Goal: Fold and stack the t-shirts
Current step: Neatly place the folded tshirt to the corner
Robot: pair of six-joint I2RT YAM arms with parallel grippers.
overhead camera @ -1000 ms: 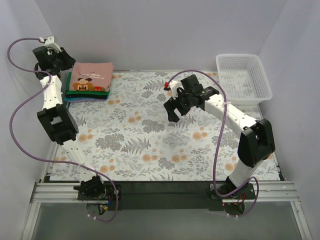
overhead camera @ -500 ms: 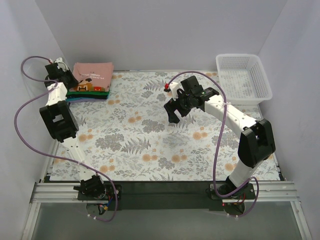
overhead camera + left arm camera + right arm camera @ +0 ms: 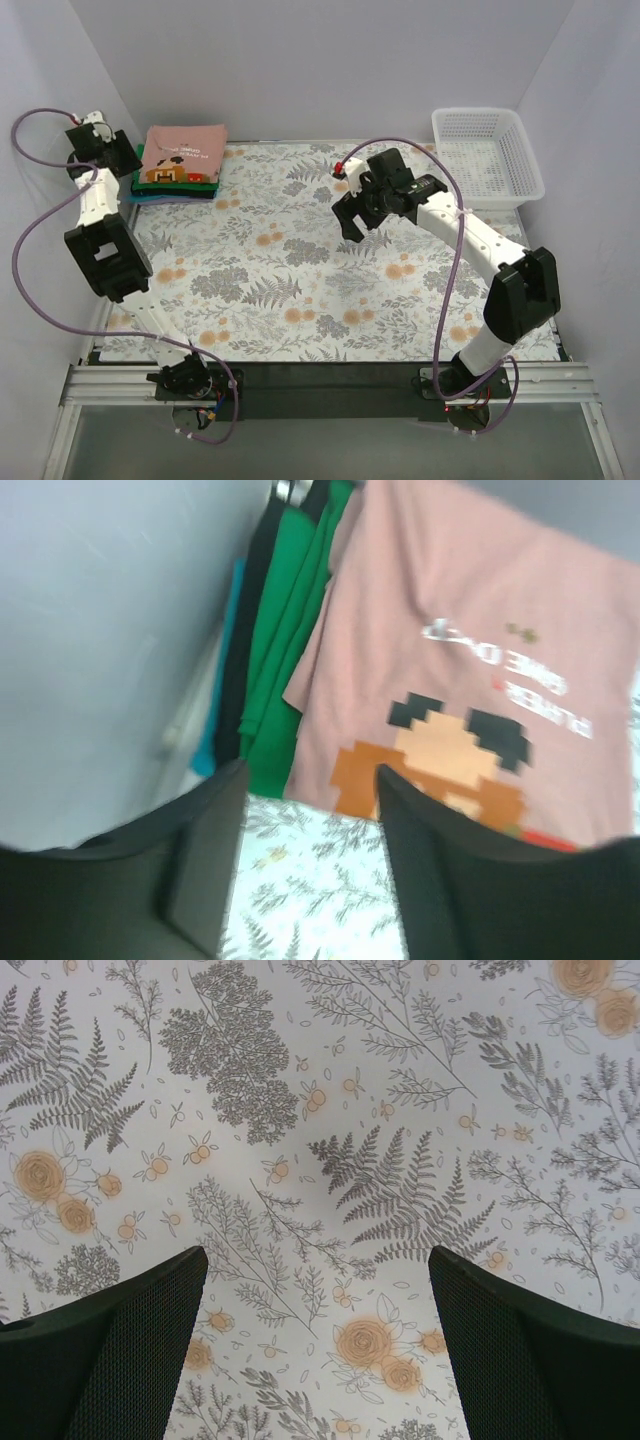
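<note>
A stack of folded t-shirts (image 3: 180,166) lies at the table's far left corner. Its top shirt is dusty pink-brown (image 3: 480,630) with a pixel-art print, and below it lie a bright green shirt (image 3: 285,650), a black layer and a teal layer. My left gripper (image 3: 122,157) hovers just left of the stack. In the left wrist view the left gripper (image 3: 312,790) is open, with only table cloth showing between its fingers. My right gripper (image 3: 350,226) hangs open over the middle of the table; the right gripper (image 3: 315,1260) holds nothing.
A white mesh basket (image 3: 487,155) stands at the far right corner. The floral table cloth (image 3: 300,280) covers the table. White walls close in on the left, back and right, and the left wall is very near the left gripper.
The left gripper has drawn back leftward from the stack's edge and its jaws have parted. The right arm has shifted only slightly.
</note>
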